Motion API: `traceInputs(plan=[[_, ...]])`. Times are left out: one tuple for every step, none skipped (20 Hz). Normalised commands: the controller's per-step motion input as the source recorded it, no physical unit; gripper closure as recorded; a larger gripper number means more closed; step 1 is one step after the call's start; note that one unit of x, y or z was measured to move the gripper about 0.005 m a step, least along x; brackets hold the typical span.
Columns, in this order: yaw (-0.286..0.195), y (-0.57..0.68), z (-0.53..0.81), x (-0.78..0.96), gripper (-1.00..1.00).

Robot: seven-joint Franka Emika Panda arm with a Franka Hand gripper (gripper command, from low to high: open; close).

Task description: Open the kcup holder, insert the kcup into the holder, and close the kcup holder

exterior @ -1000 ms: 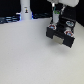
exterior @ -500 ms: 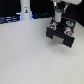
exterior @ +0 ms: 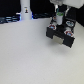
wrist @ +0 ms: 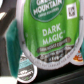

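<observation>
One kcup (exterior: 59, 15), white with a green band, sits in the pincer (exterior: 59, 18) at the upper right of the exterior view, directly over the black kcup holder (exterior: 61, 34) on the pale tabletop (exterior: 30, 55). Its green label (wrist: 47, 30) fills the wrist view. The pincer grips it.

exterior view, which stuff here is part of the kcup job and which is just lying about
Part of the job:
kcup holder
kcup, green lid reading Dark Magic
gripper, above the holder

Just lying about:
white bottle-like post
table
</observation>
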Motion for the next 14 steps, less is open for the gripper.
traceInputs(plan=[[-0.024, 0.1, 0.0, 0.15, 1.0], [-0.027, 0.15, 0.03, 0.16, 1.0], [-0.051, 0.25, 0.03, 0.31, 1.0], [-0.039, 0.31, 0.07, 0.31, 1.0], [-0.015, 0.38, 0.1, 0.31, 1.0], [0.0, 0.41, 0.1, 0.24, 1.0], [0.0, 0.24, 0.06, 0.07, 1.0], [0.005, 0.25, 0.07, 0.23, 1.0], [0.008, 0.14, 0.0, 0.1, 1.0], [0.013, 0.16, 0.02, 0.07, 1.0], [0.018, 0.15, -0.01, 0.08, 1.0], [0.034, 0.27, 0.04, 0.07, 1.0], [0.032, 0.2, 0.01, 0.08, 1.0], [0.021, 0.07, -0.06, 0.04, 1.0]])
